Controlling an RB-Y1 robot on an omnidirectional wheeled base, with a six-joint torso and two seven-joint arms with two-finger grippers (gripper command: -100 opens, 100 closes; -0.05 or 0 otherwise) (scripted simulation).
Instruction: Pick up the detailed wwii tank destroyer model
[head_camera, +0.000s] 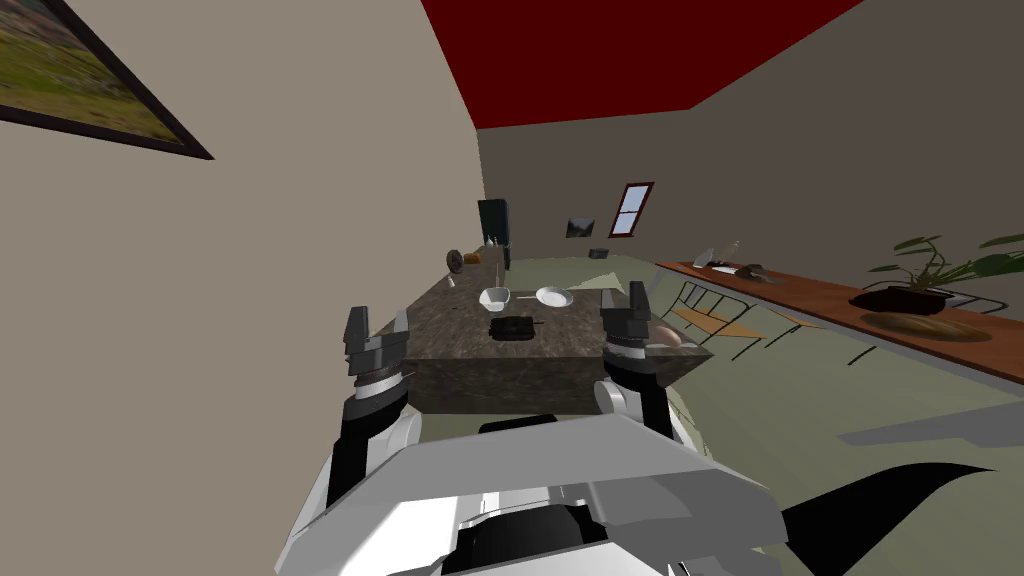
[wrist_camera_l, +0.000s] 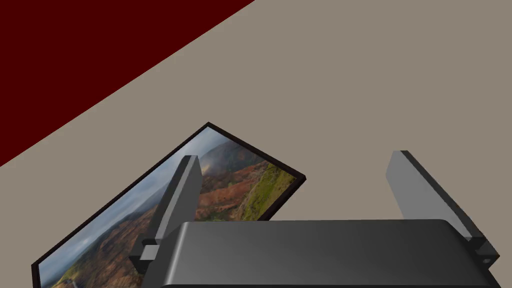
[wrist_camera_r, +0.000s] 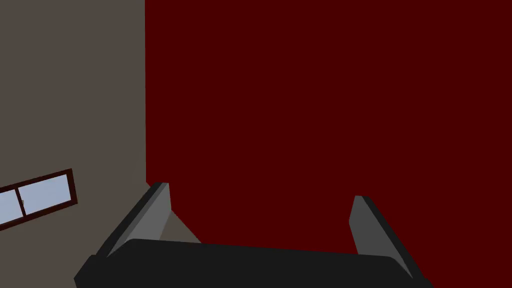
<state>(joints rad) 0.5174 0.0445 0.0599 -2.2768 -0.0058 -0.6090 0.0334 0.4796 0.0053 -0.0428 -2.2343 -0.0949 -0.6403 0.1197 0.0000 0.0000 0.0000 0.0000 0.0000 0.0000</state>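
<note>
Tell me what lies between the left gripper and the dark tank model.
In the head view, just bare tabletop lies between the left gripper and the tank model.

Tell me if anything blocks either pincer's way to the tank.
Nothing visible does. The tank sits on the table near its front edge, between the left pincer and right pincer, both open at the front corners. The bowl and plate lie beyond the tank, off either path.

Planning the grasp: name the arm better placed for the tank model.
Right, narrowly: right gripper, open, stands slightly nearer the tank model on the table than the left gripper, also open; both point upward.
</note>
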